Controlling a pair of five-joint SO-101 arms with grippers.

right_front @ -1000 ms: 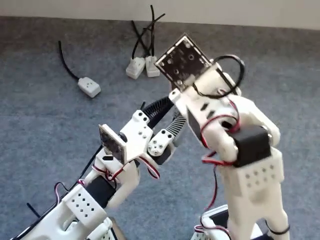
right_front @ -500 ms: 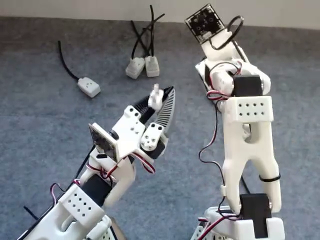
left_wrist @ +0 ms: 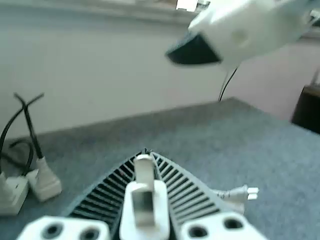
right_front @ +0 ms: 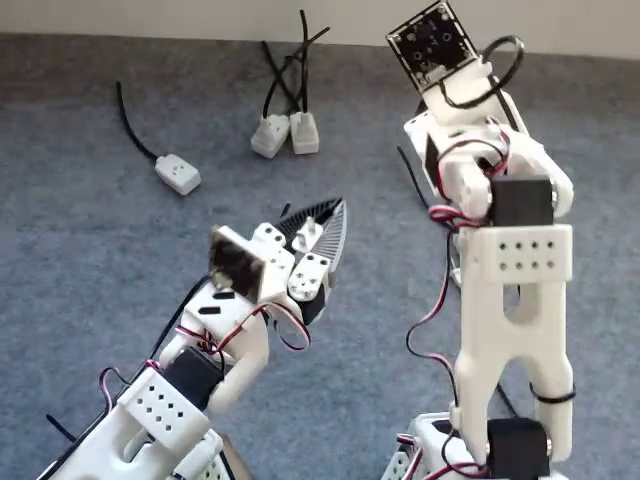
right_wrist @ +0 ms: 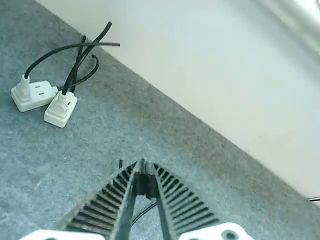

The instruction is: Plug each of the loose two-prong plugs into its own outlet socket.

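Observation:
My left gripper (right_front: pixel 322 226) hangs over the middle of the grey carpet, shut on a white two-prong plug (right_front: pixel 311 233). In the left wrist view that plug (left_wrist: pixel 144 197) sits upright between the black ribbed jaws of my left gripper (left_wrist: pixel 145 161). A second white plug (left_wrist: pixel 241 192) lies loose on the carpet just past those jaws, prongs sideways. One white outlet socket (right_front: pixel 178 173) lies alone at the back left. Two more sockets (right_front: pixel 270 135) (right_front: pixel 304 132) lie side by side at the back, each with a cord in it. My right gripper (right_wrist: pixel 144 176) is shut above the carpet.
The right arm (right_front: pixel 510 250) stands tall on the right side, its camera board (right_front: pixel 432 42) near the back wall. Black cords (right_front: pixel 295 60) cross behind the paired sockets. A pale wall (right_wrist: pixel 210 60) borders the carpet's far edge.
The right arm has swung from over the centre to the back right and straightened up. My left gripper, still holding the plug, has turned and drawn slightly nearer.

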